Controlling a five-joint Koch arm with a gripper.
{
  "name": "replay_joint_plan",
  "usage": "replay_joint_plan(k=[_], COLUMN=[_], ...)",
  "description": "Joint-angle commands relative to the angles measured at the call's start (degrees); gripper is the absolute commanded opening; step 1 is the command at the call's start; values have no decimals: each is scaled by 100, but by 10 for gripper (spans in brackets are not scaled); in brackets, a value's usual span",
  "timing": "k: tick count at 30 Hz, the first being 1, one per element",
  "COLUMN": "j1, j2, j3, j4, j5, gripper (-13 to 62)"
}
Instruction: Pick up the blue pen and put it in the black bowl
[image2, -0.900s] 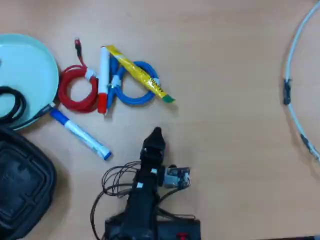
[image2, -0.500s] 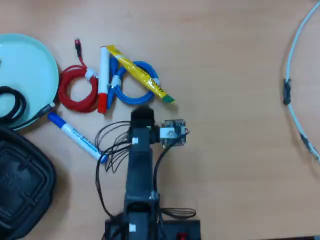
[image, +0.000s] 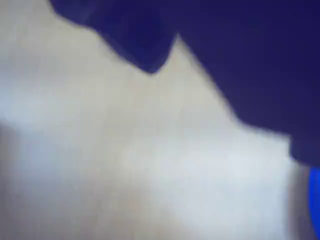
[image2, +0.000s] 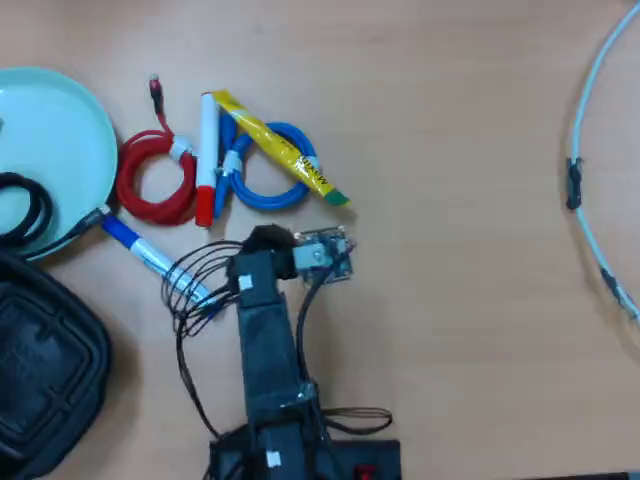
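Wooden tabletop (image2: 450, 300) fills the overhead view, with the arm (image2: 265, 350) reaching up from the bottom edge. Since half a second ago its head has swung left, and its wires now drape over the lower end of the pen (image2: 150, 255). The gripper is hidden beneath the arm, so I cannot tell whether the claw is parted or clenched; the wrist view is only blur, dark blue above pale table, with a bright blue sliver (image: 315, 192) at the right edge. The pen has shifted slightly on the table, slanting between the arm and the plate (image2: 60, 130), blue cap near the plate's rim. The bowl (image2: 40, 380) sits bottom left. Farther off lie a red cable (image2: 150, 180), red-capped marker (image2: 207, 150), blue cable (image2: 270, 190) and yellow tube (image2: 280, 150).
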Motion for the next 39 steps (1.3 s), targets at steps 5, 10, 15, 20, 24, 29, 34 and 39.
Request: replay_joint_plan(k=[5, 10, 15, 20, 24, 29, 34, 39], j1=[-1072, -1380, -1819, -2443, -2646, -3023, -3340, -3797], j2=[79, -105, -519, -1081, -1679, -1925, -2259, -2259], j3=[-659, -1020, -1389, -1591, -2109, -2505, -2725, -2716], j4=[281, 290, 413, 343, 369, 343, 431, 431], j5=[1564, 2013, 2751, 4017, 4342, 4562, 4632, 4614], gripper=[344, 344, 343, 342, 342, 343, 341, 344])
